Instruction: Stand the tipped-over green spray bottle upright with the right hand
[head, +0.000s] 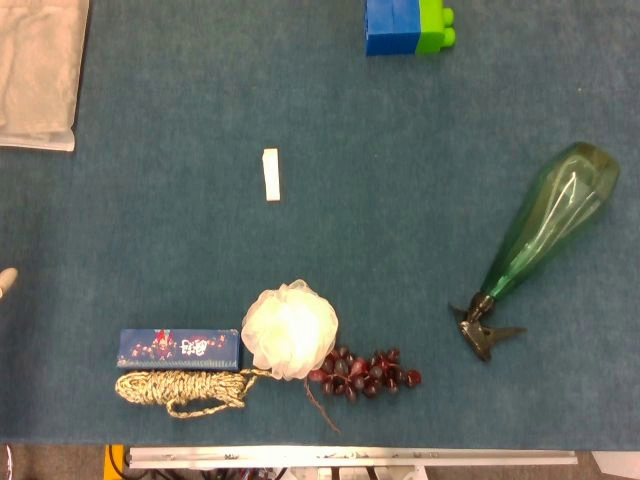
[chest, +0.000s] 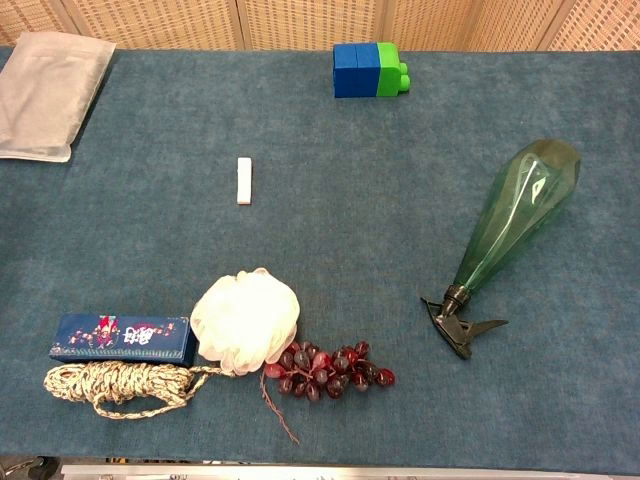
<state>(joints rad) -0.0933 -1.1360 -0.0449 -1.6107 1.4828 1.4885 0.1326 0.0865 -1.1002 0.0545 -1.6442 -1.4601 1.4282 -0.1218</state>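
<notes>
The green spray bottle (head: 545, 222) lies on its side at the right of the blue table cloth. Its wide base points to the far right and its black trigger nozzle (head: 483, 330) points toward the near edge. The chest view shows the same bottle (chest: 510, 212) with its nozzle (chest: 456, 326) nearest me. Nothing touches it. A pale fingertip of my left hand (head: 5, 281) pokes in at the left edge of the head view; the rest of that hand is hidden. My right hand shows in neither view.
Blue and green toy blocks (head: 407, 25) stand at the far edge. A white stick (head: 271, 174) lies mid-table. Near the front lie a white bath pouf (head: 290, 329), dark red grapes (head: 363, 373), a blue box (head: 179, 348) and a rope coil (head: 180, 389). A grey bag (head: 38, 70) sits far left.
</notes>
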